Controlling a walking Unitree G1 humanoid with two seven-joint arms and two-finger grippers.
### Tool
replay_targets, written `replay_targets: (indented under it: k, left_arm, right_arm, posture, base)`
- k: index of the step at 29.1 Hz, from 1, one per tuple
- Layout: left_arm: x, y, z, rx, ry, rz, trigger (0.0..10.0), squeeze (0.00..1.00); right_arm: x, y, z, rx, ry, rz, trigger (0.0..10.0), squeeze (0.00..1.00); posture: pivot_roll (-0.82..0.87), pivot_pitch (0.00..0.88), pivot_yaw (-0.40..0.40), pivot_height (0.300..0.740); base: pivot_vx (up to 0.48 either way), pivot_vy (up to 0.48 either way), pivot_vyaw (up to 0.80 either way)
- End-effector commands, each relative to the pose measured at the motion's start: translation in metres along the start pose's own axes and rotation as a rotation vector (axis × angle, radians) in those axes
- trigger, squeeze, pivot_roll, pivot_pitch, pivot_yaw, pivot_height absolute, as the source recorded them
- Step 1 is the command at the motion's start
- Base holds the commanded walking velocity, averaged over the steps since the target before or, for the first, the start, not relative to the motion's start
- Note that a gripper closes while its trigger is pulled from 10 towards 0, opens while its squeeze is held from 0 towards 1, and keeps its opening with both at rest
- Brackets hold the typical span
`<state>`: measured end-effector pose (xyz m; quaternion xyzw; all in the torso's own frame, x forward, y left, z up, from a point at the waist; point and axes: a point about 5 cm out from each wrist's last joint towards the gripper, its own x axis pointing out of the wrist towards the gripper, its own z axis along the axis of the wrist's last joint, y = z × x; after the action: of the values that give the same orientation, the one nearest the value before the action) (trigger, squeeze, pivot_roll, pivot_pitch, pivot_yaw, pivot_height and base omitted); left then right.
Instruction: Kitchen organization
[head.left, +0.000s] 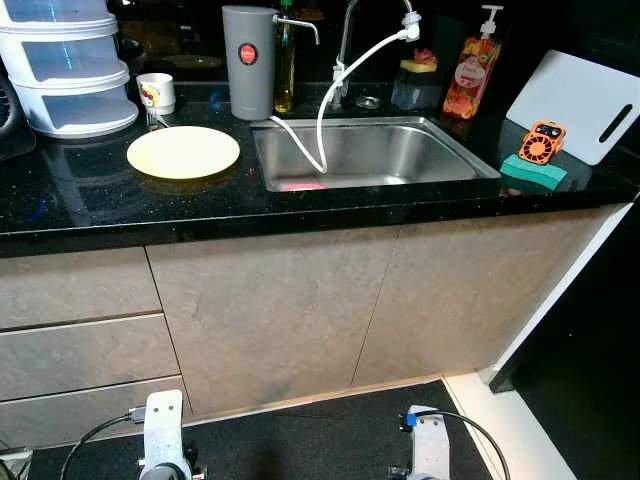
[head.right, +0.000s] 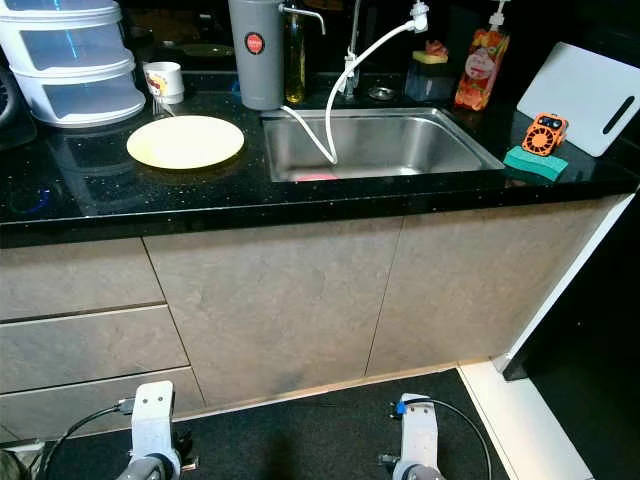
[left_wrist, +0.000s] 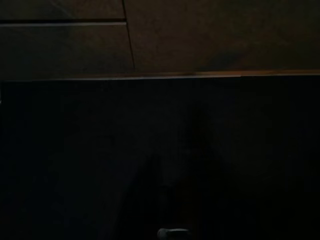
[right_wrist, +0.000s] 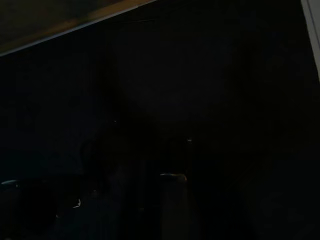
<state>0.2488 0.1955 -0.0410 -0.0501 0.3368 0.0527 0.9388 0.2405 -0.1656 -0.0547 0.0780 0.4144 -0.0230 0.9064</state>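
both arms hang idle, fingers' state untellable; approach squarely, reach for plate (head.left: 183, 152) left of sink (head.left: 372, 150) first.

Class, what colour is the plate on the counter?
Pale yellow plate; clearest in the left eye view.

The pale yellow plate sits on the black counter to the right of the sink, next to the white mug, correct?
Not quite. The left eye view shows the pale yellow plate on the black counter to the left of the sink; it is indeed next to the white mug.

Head views sharp, bright (wrist views near-black).
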Motion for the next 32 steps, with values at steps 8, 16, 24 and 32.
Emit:
replay_targets:
  k: [8, 16, 24, 32]
  left_arm:
    - [-0.002, -0.004, -0.008, -0.016, 0.009, -0.025, 0.0, 0.0]
    - [-0.003, -0.005, -0.012, -0.014, 0.03, -0.047, 0.0, 0.0]
    - [-0.004, -0.004, -0.018, -0.004, 0.069, -0.055, 0.0, 0.0]
    - [-0.005, -0.005, -0.023, -0.028, 0.091, -0.057, 0.0, 0.0]
  right_arm:
    - [-0.001, 0.001, -0.007, -0.029, 0.027, 0.019, 0.0, 0.0]
    - [-0.001, -0.003, -0.005, 0.07, -0.007, -0.006, 0.0, 0.0]
    - [-0.004, -0.016, -0.013, 0.207, -0.022, -0.029, 0.0, 0.0]
    - [-0.005, -0.014, -0.017, 0.227, -0.022, 0.005, 0.0, 0.0]
  posture:
    - [0.05, 0.07, -0.035, 0.74]
    - [0.05, 0.056, -0.033, 0.74]
    - [0.05, 0.042, -0.031, 0.74]
    - [0.05, 0.036, -0.031, 0.74]
  base:
    - [0.0, 0.0, 0.0]
    - [0.0, 0.0, 0.0]
    - [0.0, 0.0, 0.0]
    - [0.0, 0.0, 0.0]
